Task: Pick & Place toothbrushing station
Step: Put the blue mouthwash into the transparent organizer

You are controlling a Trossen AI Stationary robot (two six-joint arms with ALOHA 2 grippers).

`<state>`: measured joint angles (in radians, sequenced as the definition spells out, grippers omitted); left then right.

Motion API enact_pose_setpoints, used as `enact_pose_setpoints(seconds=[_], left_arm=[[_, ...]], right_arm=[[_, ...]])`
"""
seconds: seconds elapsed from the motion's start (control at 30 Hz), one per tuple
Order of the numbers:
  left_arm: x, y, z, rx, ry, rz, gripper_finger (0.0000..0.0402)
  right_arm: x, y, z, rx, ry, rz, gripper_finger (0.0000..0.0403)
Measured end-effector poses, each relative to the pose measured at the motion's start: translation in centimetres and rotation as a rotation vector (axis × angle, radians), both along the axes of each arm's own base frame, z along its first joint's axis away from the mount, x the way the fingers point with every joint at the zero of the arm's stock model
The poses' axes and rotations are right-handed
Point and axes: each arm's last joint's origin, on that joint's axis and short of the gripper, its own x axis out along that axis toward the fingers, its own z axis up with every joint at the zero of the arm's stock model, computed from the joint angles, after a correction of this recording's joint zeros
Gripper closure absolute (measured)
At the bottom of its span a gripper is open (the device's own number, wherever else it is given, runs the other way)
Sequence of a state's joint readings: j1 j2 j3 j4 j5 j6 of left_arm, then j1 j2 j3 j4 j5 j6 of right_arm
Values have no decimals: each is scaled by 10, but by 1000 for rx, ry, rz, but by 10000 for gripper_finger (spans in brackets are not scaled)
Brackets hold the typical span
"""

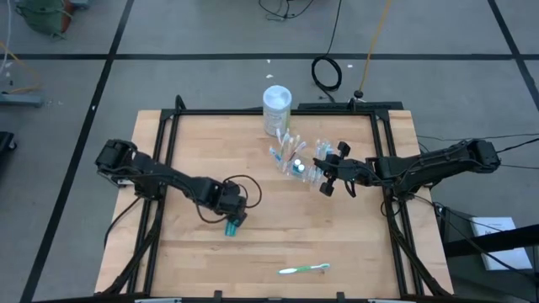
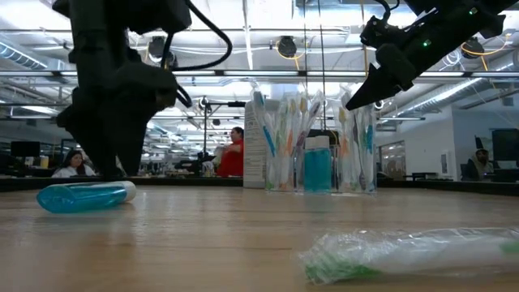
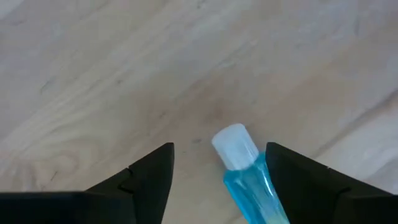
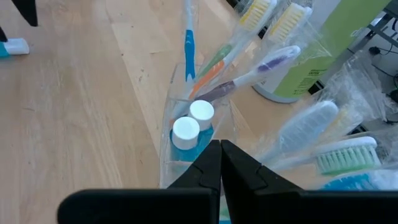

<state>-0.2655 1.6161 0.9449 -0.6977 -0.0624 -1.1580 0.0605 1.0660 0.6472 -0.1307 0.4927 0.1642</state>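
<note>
Your left pincer (image 1: 233, 220) stood apart over a blue tube (image 1: 230, 228) lying toward seven o'clock on the bench (image 1: 185, 261); your right pincer (image 1: 330, 187), fingers together, hovered by the toothbrushing station (image 1: 296, 162).

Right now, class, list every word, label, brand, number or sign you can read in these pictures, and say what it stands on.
None can be read.
White-lidded pale green canister: label too blurred.
Blue tube with white cap: no print visible.
Clear plastic toothbrushing station with wrapped toothbrushes: no legible text.
Green wrapped toothbrush on the wooden table: no legible text.
</note>
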Motion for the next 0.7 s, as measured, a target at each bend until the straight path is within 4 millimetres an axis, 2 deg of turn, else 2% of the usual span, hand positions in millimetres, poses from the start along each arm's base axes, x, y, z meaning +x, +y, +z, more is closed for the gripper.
enact_pose_setpoints(seconds=[0.2,0.37,0.7], left_arm=[[1,4,-5,-52,6,89,142],[5,2,-7,-66,-22,101,172],[14,0,-32,-116,48,-5,242]], right_arm=[[0,0,0,0,0,0,403],[0,0,0,-9,7,7,403],[0,0,0,-11,9,9,403]])
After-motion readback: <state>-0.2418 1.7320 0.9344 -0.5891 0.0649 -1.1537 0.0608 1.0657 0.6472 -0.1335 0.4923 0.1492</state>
